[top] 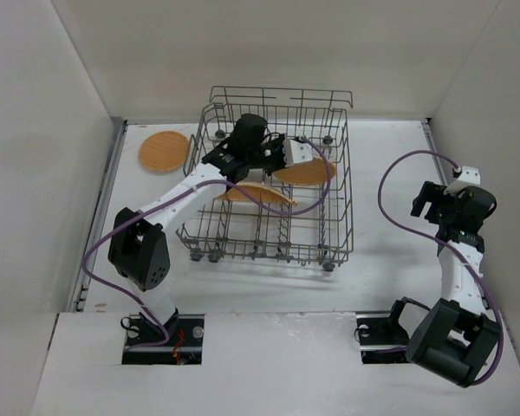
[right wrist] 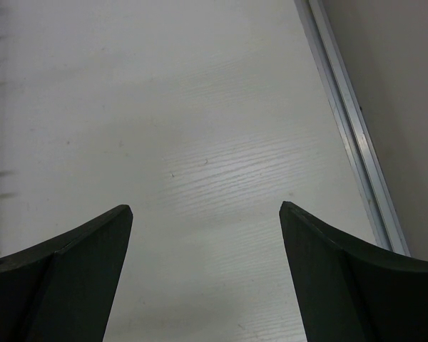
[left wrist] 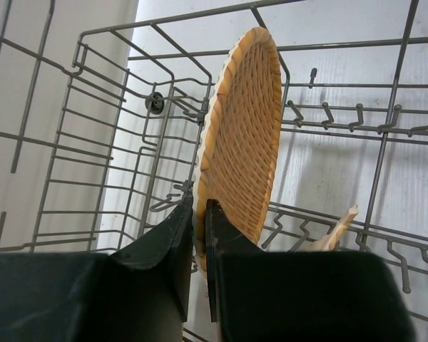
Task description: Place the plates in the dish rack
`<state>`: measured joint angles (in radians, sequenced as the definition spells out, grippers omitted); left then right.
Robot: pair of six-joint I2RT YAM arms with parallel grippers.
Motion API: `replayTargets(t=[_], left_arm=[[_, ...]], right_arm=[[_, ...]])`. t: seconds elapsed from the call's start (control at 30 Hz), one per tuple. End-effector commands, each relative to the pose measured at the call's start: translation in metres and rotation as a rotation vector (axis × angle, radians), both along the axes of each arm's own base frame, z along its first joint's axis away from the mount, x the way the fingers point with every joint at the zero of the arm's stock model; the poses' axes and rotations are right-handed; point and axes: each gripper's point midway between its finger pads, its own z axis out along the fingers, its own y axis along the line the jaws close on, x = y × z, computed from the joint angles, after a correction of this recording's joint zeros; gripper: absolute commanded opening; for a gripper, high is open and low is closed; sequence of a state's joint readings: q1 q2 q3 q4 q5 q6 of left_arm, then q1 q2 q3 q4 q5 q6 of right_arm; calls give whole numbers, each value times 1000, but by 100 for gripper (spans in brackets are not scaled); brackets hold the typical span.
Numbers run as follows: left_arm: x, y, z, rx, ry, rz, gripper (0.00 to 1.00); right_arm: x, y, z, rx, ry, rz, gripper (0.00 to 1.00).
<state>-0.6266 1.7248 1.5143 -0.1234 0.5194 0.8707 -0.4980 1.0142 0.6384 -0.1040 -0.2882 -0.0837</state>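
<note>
The grey wire dish rack (top: 341, 227) stands in the middle of the table. My left gripper (top: 305, 159) reaches into its far right part and is shut on the rim of an orange-tan plate (top: 310, 172). In the left wrist view the gripper (left wrist: 198, 204) holds this plate (left wrist: 242, 135) upright on edge above the rack's tines (left wrist: 321, 114). A second plate (top: 256, 195) leans inside the rack, and its edge shows in the left wrist view (left wrist: 337, 229). A third plate (top: 163, 152) lies flat on the table left of the rack. My right gripper (top: 423, 204) is open and empty over bare table (right wrist: 203, 208).
White walls enclose the table on the left, back and right. A metal rail (right wrist: 349, 121) runs along the table's right edge near my right gripper. The rack's tall wire sides (left wrist: 100, 114) surround my left gripper.
</note>
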Motion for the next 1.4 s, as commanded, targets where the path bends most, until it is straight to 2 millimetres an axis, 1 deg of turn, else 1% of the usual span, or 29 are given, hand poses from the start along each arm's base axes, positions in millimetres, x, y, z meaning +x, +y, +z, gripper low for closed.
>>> replayTargets(t=[0.0,0.23,0.4,0.63,0.9,1.37], left_arm=[[-1,-3,72,-102,-144,-32,4],[-1,2,80,-106,-162,-28,4],[-1,4,77,-98,-170,-44,4],[-1,2,82,-84,-178,-87,4],[-9,-2,82,-78,-184,-132,4],[-1,-9,87,-87,-193,-140,5]], right_arm=[[6,-4,22,-24,-71,-8,90],[6,-4,23,-24,-74,-9,90],[6,-4,22,-23,-73,-9,90],[6,-5,22,-23,-71,-12,90],[5,-5,22,-24,-73,-12,90],[5,-6,22,-23,-72,-14,90]])
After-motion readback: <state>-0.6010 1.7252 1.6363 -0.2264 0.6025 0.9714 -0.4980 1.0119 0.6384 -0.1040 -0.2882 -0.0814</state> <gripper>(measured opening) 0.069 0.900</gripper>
